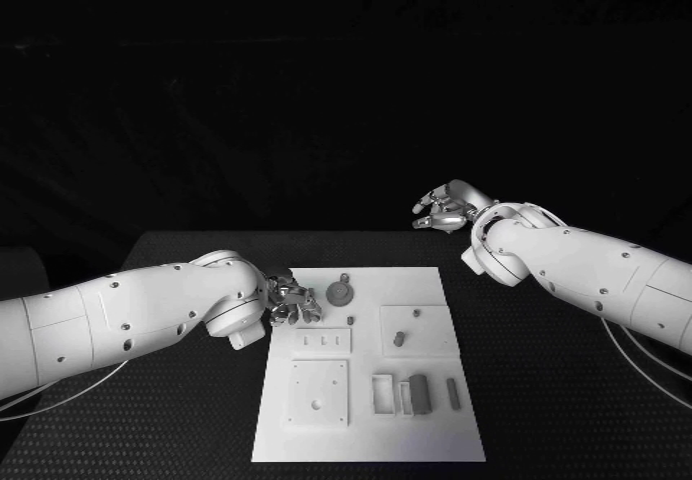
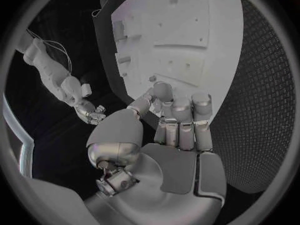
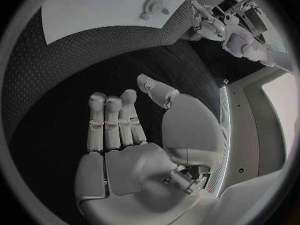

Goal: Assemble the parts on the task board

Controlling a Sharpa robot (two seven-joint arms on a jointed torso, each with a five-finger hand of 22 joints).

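The near edge of the white task board [image 1: 368, 445] lies closest to the viewer, resting flat on the black bench [image 1: 562, 420]. Along this near portion sit a square plate with small holes [image 1: 319, 392] at the left and, to its right, a row of upright parts: a pale frame piece [image 1: 384, 392], a darker grey block [image 1: 418, 394] just beside it, and a slim grey bar [image 1: 451, 393]. Farther back lie a small plate with slots [image 1: 322, 342] and a square plate carrying two small grey pegs [image 1: 417, 330]. A round grey disc part [image 1: 340, 292] rests near the far edge of the board, left of centre.

The left robot hand [image 1: 290, 303] hovers at the board's far-left edge, just beside the disc. In the left wrist view this robot hand [image 2: 169, 130] shows its fingers [image 2: 201, 116] curled side by side and the thumb tip closed up to the index fingertip, with nothing between them; the fingertips lie over the board's [image 2: 187, 30] edge.

The right robot hand [image 1: 447, 210] is raised beyond the far-right corner of the board, well apart from every part. In the right wrist view its [image 3: 134, 135] fingers [image 3: 112, 120] are straight and the thumb stands off to one side, holding nothing, beyond the bench's far edge.
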